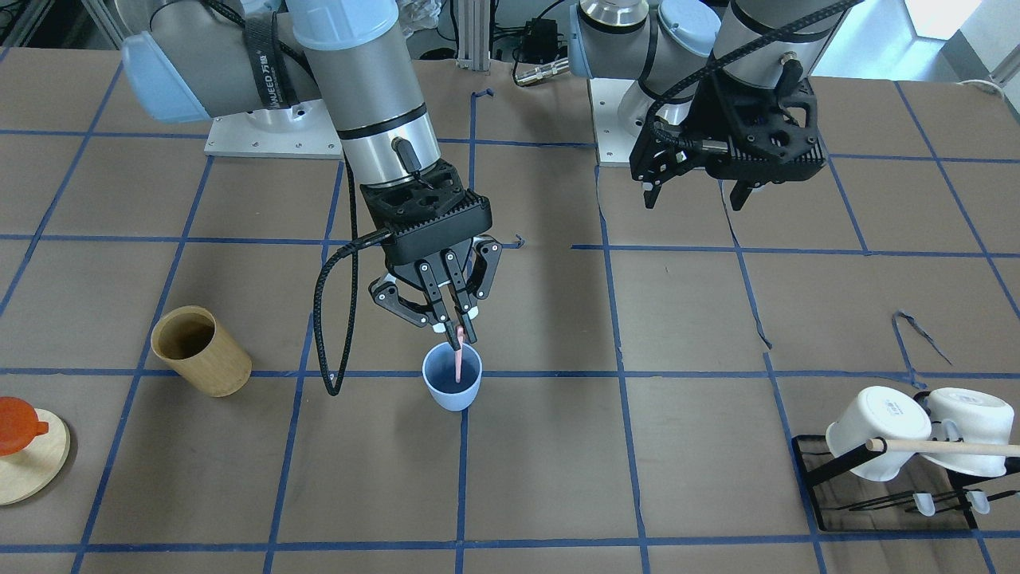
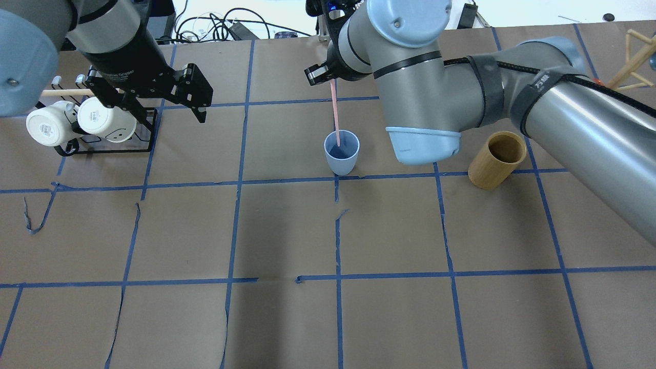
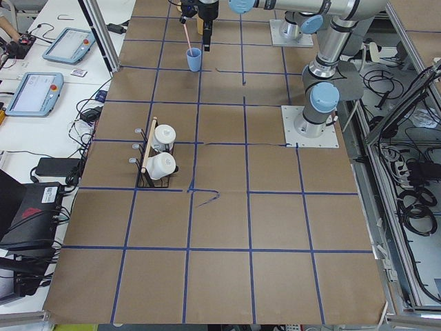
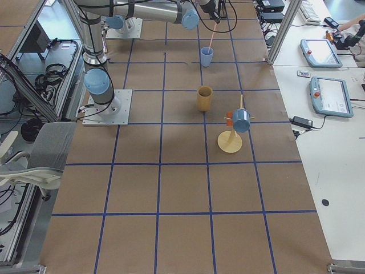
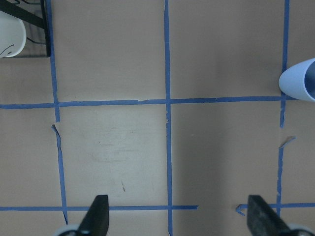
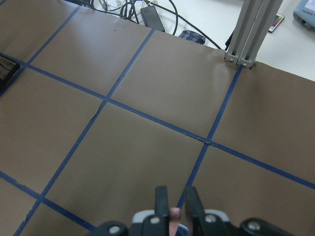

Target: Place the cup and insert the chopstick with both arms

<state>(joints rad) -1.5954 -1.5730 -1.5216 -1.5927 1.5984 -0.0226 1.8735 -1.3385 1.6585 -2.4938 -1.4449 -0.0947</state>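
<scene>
The light blue cup (image 1: 453,383) stands upright on the brown paper near the table's middle; it also shows in the overhead view (image 2: 342,154) and at the left wrist view's right edge (image 5: 300,81). My right gripper (image 1: 456,325) is well above the cup, shut on the top of the pale pink chopstick (image 1: 459,360). The stick (image 2: 335,110) hangs nearly upright with its lower end inside the cup. In the right wrist view the fingers (image 6: 161,200) pinch the stick's end (image 6: 174,214). My left gripper (image 1: 697,195) is open and empty, high and well to the side (image 5: 177,221).
A tan bamboo cylinder (image 1: 199,351) stands beside the cup on my right. A black rack (image 1: 813,478) with two white mugs (image 1: 876,434) and a long wooden rod (image 1: 948,448) is on my left. A round wooden stand with an orange piece (image 1: 20,446) is far right.
</scene>
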